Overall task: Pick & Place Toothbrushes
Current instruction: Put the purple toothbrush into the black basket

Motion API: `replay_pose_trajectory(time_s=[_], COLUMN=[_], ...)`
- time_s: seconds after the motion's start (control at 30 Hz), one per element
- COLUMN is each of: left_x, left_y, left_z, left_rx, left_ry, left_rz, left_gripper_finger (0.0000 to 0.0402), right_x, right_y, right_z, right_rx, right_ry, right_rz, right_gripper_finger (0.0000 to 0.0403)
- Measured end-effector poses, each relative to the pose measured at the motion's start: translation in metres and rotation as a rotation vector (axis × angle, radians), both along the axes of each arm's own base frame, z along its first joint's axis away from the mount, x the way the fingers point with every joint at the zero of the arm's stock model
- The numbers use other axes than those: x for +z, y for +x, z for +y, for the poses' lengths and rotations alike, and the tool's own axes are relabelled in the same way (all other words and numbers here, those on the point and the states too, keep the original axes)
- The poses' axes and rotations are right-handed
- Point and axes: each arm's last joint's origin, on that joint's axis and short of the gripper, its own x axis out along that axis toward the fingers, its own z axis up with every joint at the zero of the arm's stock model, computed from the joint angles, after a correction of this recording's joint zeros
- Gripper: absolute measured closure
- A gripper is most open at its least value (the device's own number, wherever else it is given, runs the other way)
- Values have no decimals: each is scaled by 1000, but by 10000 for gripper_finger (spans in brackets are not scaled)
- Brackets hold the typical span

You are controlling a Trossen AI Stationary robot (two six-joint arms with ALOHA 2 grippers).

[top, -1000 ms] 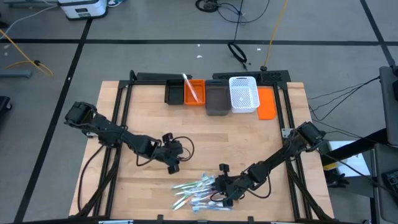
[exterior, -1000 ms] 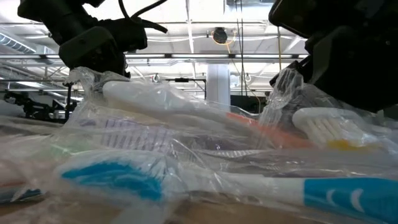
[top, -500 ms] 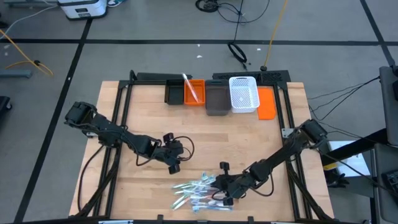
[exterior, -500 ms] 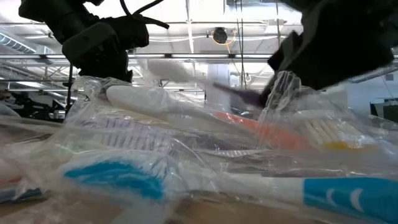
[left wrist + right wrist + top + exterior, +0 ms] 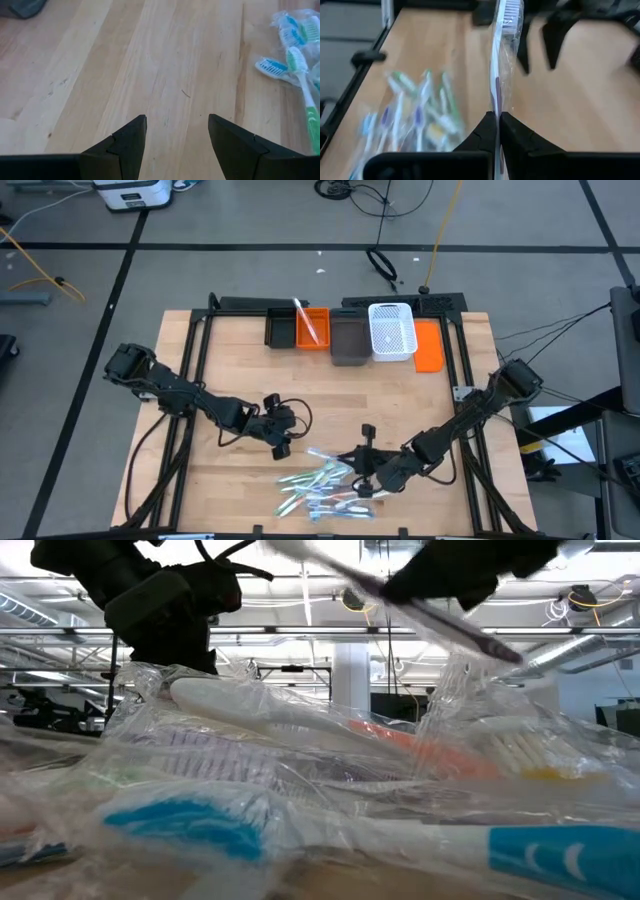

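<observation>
Two arms are seen over the wooden table [image 5: 240,360]. Left gripper [image 5: 281,448] is held near the table's middle, just left of the toothbrush pile, with nothing between its fingers [image 5: 125,145]; jaws are spread wide over bare wood in the left wrist view. A few wrapped brush heads are seen at the edge of that view.

Toothbrushes [image 5: 320,485] are piled near the front edge of the table, between the two grippers, in clear wrappers; white, blue, green and orange handles are seen in the low view, lying across each other.

Right gripper [image 5: 362,464] is positioned just right of the pile and slightly above it. Its jaws are closed tight on one wrapped toothbrush [image 5: 499,60], purple and white, which is gripped by the handle end and points away from the fingertips. In the high view this brush [image 5: 328,453] is seen sticking out to the left of the gripper, over the pile's upper edge. In the low view it is seen lifted clear of the heap, tilted.

At the back of the table a row of bins is set: a black bin [image 5: 281,328], an orange bin [image 5: 318,340] with one toothbrush [image 5: 304,320] lying in it, a dark grey bin [image 5: 348,342], a white basket [image 5: 392,332], and an orange piece [image 5: 430,348] at the right end.
</observation>
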Motion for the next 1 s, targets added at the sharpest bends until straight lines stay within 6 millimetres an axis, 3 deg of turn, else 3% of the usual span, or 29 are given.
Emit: replay_pose_trajectory(time_s=[0.43, 1.0], left_x=[12, 54], left_y=[12, 31], left_z=[-4, -11], left_rx=[-50, -161], left_ry=[8, 76], left_rz=[-165, -612], left_gripper_finger=[188, 188], right_x=[45, 80], right_y=[-11, 2], right_z=[-17, -25], right_rx=[-206, -211], right_ry=[-135, -281], right_rz=[-182, -402], right_gripper_finger=[398, 399])
